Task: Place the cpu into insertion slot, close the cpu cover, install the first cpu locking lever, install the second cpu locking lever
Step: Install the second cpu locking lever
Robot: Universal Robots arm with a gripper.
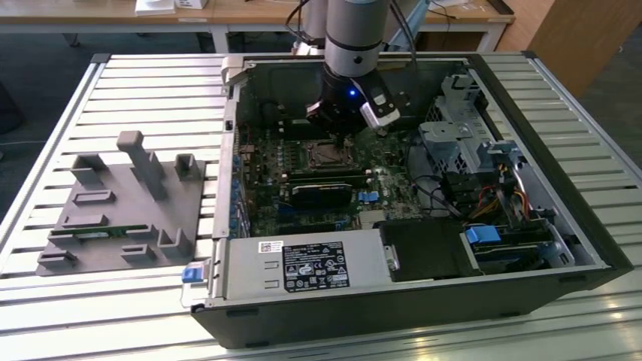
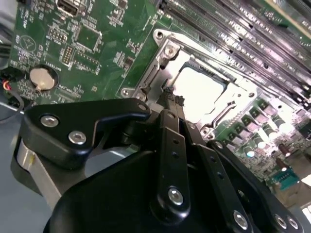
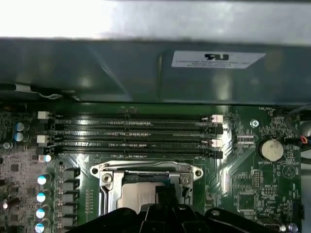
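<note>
Black gripper (image 2: 171, 99) linkage crowds the near part of the second wrist view, its fingers (image 2: 170, 126) drawn close together into a narrow tip that holds nothing; that tip sits at about 9 o'clock of the cpu (image 2: 199, 92), at the chip's edge, and contact cannot be judged. Pale and flat, the cpu lies in the insertion slot (image 2: 160, 73), ringed by the silver cpu cover (image 2: 228, 104); whether the cover lies fully down is hard to make out. In the first wrist view the gripper's dark body hides the near half of the chip and frame. At 12 o'clock of the socket there run the long memory slots (image 3: 136, 133), close beside the frame, and beyond them rises the case wall (image 3: 146, 68), leaving little room that way. A coin battery (image 3: 271, 149) sits at 3 o'clock, well apart. In the exterior view the arm (image 1: 356, 37) drops into the open computer case (image 1: 592, 248), walls on all sides; a grey fixture (image 1: 120, 210) stands outside at 9 o'clock.
</note>
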